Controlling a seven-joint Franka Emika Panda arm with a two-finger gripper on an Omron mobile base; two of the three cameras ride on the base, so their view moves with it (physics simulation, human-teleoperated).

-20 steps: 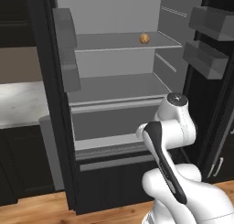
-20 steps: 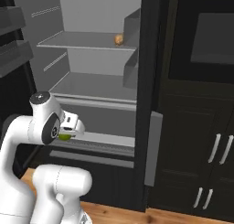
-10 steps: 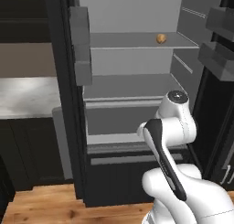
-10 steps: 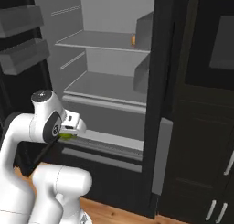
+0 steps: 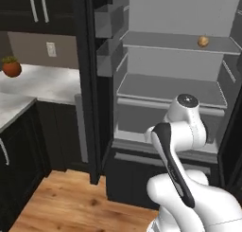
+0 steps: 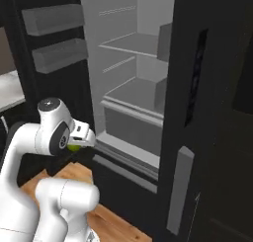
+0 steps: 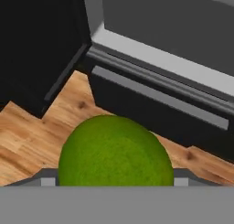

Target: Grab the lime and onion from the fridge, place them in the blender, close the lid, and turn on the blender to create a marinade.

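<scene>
The lime (image 7: 116, 160), round and bright green, sits between the fingertips of my gripper (image 7: 116, 181), which is shut on it. In the right base view the lime (image 6: 73, 147) peeks out under the white hand, where the gripper (image 6: 77, 144) hangs low in front of the open fridge (image 6: 132, 95). The onion (image 5: 203, 41), a small golden-brown ball, rests on an upper shelf of the fridge (image 5: 170, 90) at the right. The hand is hidden behind the arm in the left base view. The blender and the lid are out of view.
The fridge's black left door (image 5: 92, 84) stands open with grey bins (image 5: 109, 18). A light stone counter (image 5: 42, 82) lies at the left, with a reddish pot (image 5: 11, 68) on it. Wood floor (image 7: 27, 141) lies below the hand. A dark panel with a grey handle (image 6: 178, 186) stands at the right.
The whole picture has shifted, so the base has moved: the fridge has slid right in the left base view and the counter has come in. The lime stays in the gripper.
</scene>
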